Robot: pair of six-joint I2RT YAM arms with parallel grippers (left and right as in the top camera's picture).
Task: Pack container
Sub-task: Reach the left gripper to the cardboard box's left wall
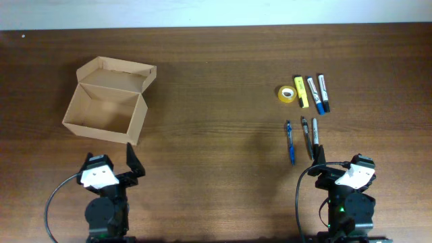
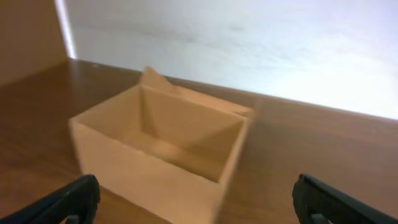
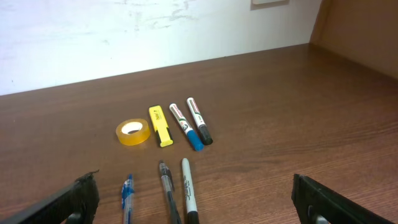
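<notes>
Progress looks like zero: container (image 1: 104,101) sits open and empty at the left of the counter (image 1: 216,175), pens (image 1: 300,138) and tape roll (image 1: 287,94) well apart on the right, left hand (image 1: 111,160) and right hand (image 3: 196,199) both spread, empty.

The box (image 1: 102,111) is plain tan. The tape roll (image 3: 133,140) and highlighter (image 1: 300,92) are yellow, the pen (image 1: 290,143) blue, the blue-capped marker (image 1: 313,91) and black-capped marker (image 1: 322,90) white, the table (image 1: 216,67) dark brown woodgrain.

Open tan cardboard container (image 1: 105,109), flap lid raised behind it, at table's far left.
</notes>
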